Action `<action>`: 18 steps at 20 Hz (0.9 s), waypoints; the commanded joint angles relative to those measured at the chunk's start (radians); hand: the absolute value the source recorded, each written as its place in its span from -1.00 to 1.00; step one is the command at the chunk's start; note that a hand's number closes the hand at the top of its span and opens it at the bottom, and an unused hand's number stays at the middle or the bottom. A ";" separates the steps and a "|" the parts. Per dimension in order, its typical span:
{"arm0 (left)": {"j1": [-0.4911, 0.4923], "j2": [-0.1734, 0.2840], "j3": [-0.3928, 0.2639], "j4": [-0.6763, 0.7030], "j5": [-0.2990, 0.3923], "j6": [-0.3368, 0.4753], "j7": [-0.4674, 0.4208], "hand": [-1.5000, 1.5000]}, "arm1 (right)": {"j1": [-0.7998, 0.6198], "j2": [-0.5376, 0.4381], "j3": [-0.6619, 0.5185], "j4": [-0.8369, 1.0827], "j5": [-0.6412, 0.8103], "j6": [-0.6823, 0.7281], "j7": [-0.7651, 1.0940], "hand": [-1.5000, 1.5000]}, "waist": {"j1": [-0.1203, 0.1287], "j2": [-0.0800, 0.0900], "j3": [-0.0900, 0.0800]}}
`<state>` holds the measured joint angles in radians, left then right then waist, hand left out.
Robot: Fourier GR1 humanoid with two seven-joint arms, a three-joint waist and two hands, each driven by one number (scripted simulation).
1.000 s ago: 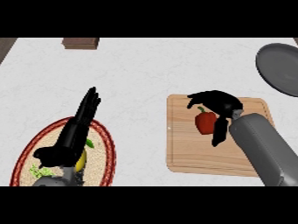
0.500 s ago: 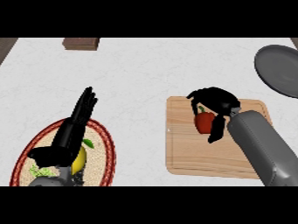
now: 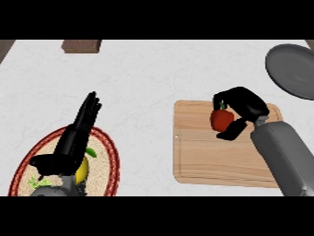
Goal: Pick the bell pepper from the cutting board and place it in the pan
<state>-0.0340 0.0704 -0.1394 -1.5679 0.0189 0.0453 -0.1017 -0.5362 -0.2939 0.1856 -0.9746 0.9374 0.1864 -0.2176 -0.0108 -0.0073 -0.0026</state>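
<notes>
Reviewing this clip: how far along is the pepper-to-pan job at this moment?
Done: the right hand has curled round the bell pepper. In hand: the pepper is over the cutting board; whether it is lifted is unclear. Left: carrying it to the pan at the far right and releasing. The left hand rests open above a woven plate.

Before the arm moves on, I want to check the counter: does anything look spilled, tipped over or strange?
Nothing stands out. The right hand is curled round the red bell pepper over the cutting board. The pan sits at the far right. The left hand rests open over the woven plate, where a yellow item lies.
</notes>
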 commanded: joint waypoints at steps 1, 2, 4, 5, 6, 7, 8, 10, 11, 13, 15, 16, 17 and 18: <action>0.022 0.018 0.026 -0.030 0.022 -0.008 0.023 0.00 | 0.094 -0.005 -0.081 -0.110 -0.019 -0.069 0.139 1.00 | -0.010 -0.002 0.002; 0.038 0.005 0.008 0.023 -0.011 0.000 -0.052 0.00 | 0.097 -0.003 -0.090 -0.195 -0.035 -0.044 0.174 1.00 | -0.018 -0.002 0.001; 0.075 0.012 -0.008 -0.047 -0.003 -0.012 -0.018 0.00 | 0.136 -0.035 -0.121 -0.268 -0.018 -0.126 0.180 1.00 | -0.014 -0.004 0.002; 0.062 -0.010 -0.018 -0.046 -0.024 0.022 -0.005 0.00 | 0.176 -0.049 -0.119 -0.338 -0.015 -0.136 0.176 1.00 | -0.020 -0.005 0.002; 0.046 -0.006 0.001 -0.006 -0.010 0.010 -0.018 0.00 | 0.156 -0.059 -0.151 -0.374 -0.033 -0.132 0.188 1.00 | -0.019 -0.002 0.002; 0.031 -0.009 0.007 0.029 0.005 -0.006 -0.033 0.00 | 0.123 -0.048 -0.189 -0.405 -0.069 -0.134 0.198 1.00 | -0.023 -0.001 0.001; 0.027 -0.019 -0.009 0.007 -0.014 0.010 -0.029 0.00 | 0.154 -0.014 -0.172 -0.448 -0.040 -0.172 0.244 1.00 | -0.014 0.000 0.002; 0.067 0.018 0.016 -0.048 0.006 -0.007 0.001 0.00 | 0.188 -0.053 -0.246 -0.572 -0.136 -0.122 0.223 1.00 | -0.021 -0.005 0.002; 0.060 -0.013 -0.021 -0.031 -0.021 0.007 -0.013 0.00 | 0.211 -0.020 -0.236 -0.610 -0.119 -0.133 0.279 1.00 | -0.012 -0.001 0.002; 0.022 0.002 0.001 -0.009 -0.010 -0.013 -0.007 0.00 | 0.189 -0.004 -0.259 -0.624 -0.135 -0.119 0.319 1.00 | 0.003 0.005 0.002; 0.017 0.019 0.029 -0.035 0.012 -0.018 0.028 0.00 | 0.268 0.007 -0.307 -0.697 -0.194 -0.105 0.349 1.00 | -0.002 0.003 0.002; 0.031 -0.002 0.006 -0.009 -0.014 -0.006 -0.015 0.00 | 0.201 -0.011 -0.357 -0.614 -0.218 -0.110 0.337 1.00 | 0.007 0.006 0.002; 0.026 0.023 0.033 -0.068 0.038 -0.041 0.039 0.00 | 0.157 0.008 -0.366 -0.567 -0.205 -0.139 0.365 1.00 | 0.014 0.007 0.003; 0.017 -0.019 -0.007 -0.025 -0.013 0.000 0.023 0.00 | 0.208 -0.023 -0.397 -0.640 -0.253 -0.084 0.369 1.00 | 0.005 0.006 0.003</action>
<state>-0.0081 0.0722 -0.1303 -1.6023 0.0215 0.0342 -0.0855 -0.3374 -0.3056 -0.1304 -1.5707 0.7545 0.0714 0.1049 -0.0093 -0.0036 -0.0003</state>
